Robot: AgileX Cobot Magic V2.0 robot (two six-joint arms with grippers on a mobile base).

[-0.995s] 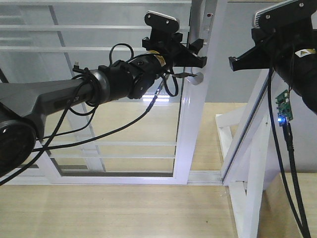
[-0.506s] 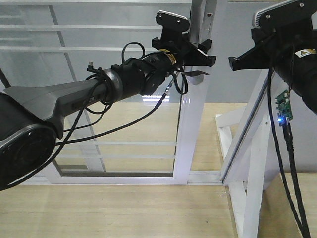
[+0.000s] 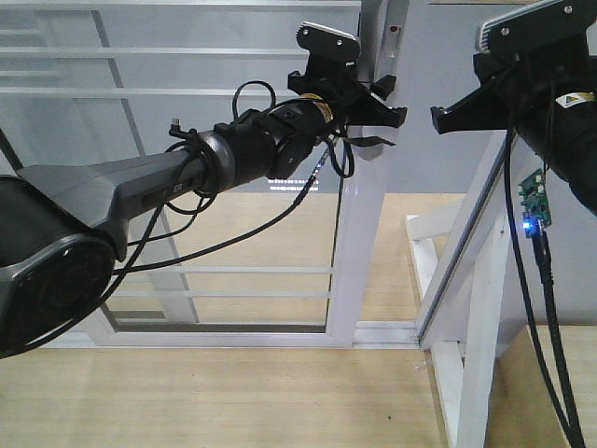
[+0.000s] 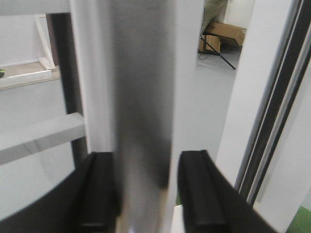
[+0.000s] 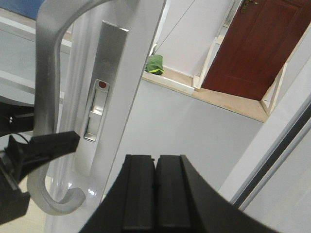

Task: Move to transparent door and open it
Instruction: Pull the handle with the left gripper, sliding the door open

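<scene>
The transparent door (image 3: 233, 224) is a glass panel with thin white bars in a white frame. Its curved grey handle (image 5: 44, 97) stands beside a lock plate (image 5: 99, 97). My left gripper (image 3: 386, 101) is at the door's right edge, open, with its two black fingers either side of the handle (image 4: 141, 121). A thin gap shows at the right finger (image 4: 199, 194). A left fingertip (image 5: 48, 143) crosses the handle in the right wrist view. My right gripper (image 5: 155, 194) is shut on nothing and hangs a little right of the door (image 3: 457, 117).
A slanted white frame structure (image 3: 466, 308) stands on the right, on a wooden floor (image 3: 233, 392). Past the doorway are a brown door (image 5: 252, 43), a green object (image 5: 155, 63) and cardboard boxes (image 4: 223, 34).
My left arm has reached further right, bringing its fingers around the door handle. The right arm has stayed still.
</scene>
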